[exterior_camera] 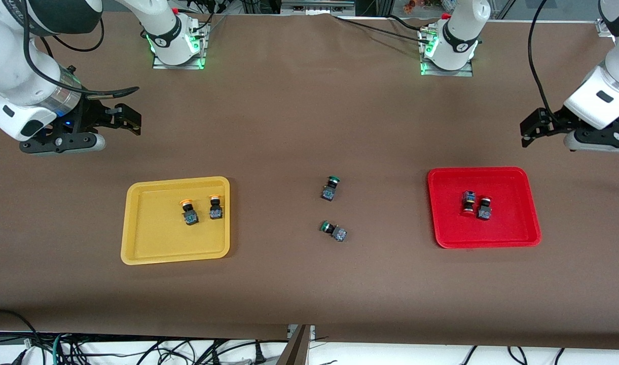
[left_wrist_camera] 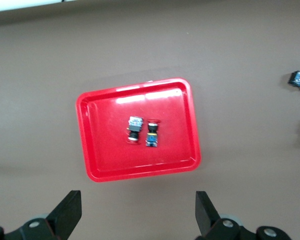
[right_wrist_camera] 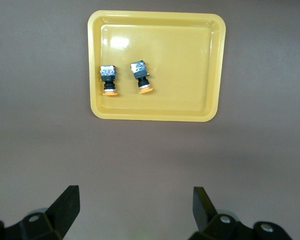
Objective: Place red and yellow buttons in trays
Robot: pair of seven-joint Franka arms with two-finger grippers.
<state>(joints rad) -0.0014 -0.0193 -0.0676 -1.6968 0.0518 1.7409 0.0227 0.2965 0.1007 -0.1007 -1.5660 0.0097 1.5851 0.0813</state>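
Lying side by side toward the right side of the yellow tray (exterior_camera: pixel 137 253), both yellow buttons (exterior_camera: pixel 189 212) (exterior_camera: pixel 215 207), caps pointing toward the robots' bases; sitting just as neatly in the red tray (exterior_camera: pixel 443 238), both red buttons (exterior_camera: pixel 468 202) (exterior_camera: pixel 484 208), touching or nearly so. Looking finished, then, judging by the sorting: all four task pieces resting inside matching trays, nothing appearing left to carry. Remaining out on the bare counter (exterior_camera: pixel 289 126) between the two trays, two green buttons (exterior_camera: pixel 330 188) (exterior_camera: pixel 334 230), one nearer the front camera than the other, neither belonging to the job. Hovering above the counter toward the right arm's end, up past the yellow tray toward the bases, the right gripper (exterior_camera: pixel 119 121), fingers (right_wrist_camera: pixel 64 205) spreading wide and gripping nothing. Hanging likewise over the counter at the left arm's end, just up from the red tray, the left gripper (exterior_camera: pixel 535 129), fingers (left_wrist_camera: pixel 67 210) also standing wide apart and empty. Covering the counter, a plain brown sheet, flat and matte. Trailing along the near edge below it, loose black cables (exterior_camera: pixel 137 350); glowing green at the bases, small status lights (exterior_camera: pixel 149 45).
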